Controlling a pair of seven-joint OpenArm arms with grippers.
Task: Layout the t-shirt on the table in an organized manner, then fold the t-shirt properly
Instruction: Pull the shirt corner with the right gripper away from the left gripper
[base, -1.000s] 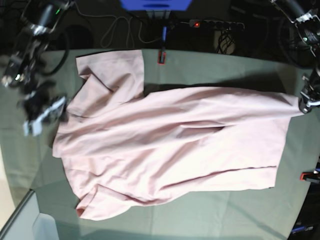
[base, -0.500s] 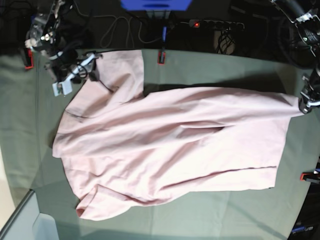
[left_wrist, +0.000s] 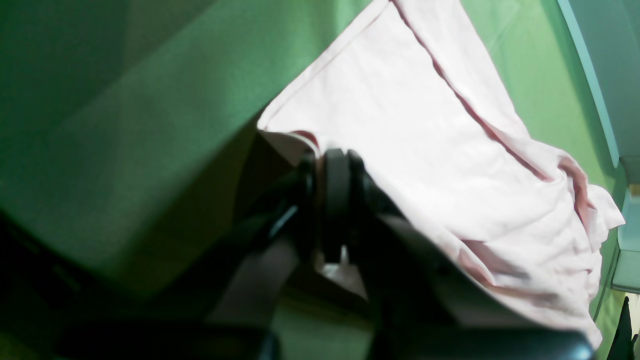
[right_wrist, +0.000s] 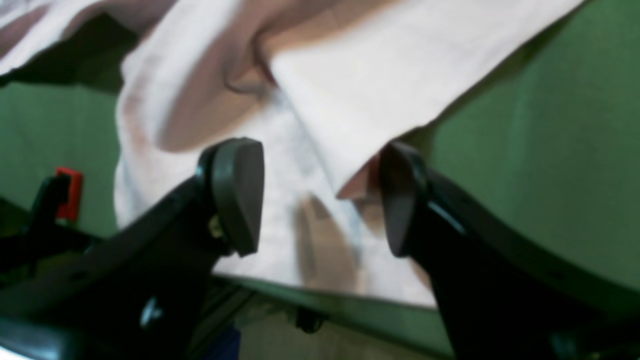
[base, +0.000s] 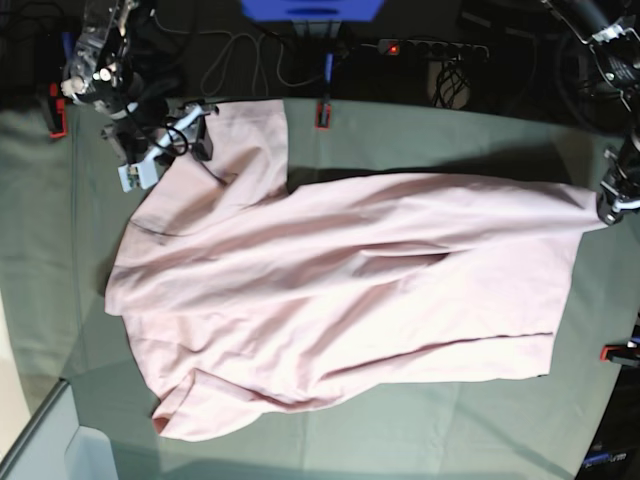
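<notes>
While the left gripper (base: 612, 205) pinches the hem corner of the pink t-shirt (base: 340, 300) lying plain side up across the table (base: 420, 135), the right gripper (right_wrist: 320, 197), jaws wide, straddles the sleeve edge and should close squarely before pulling it flat.

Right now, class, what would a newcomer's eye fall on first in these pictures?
The big pink t-shirt, spread plain side up, fills most of the grey-green table. At the shirt's right end the left claw is shut on a corner of it. At the upper left the right claw hangs open over a sleeve, its pads either side of the cloth edge.
</notes>
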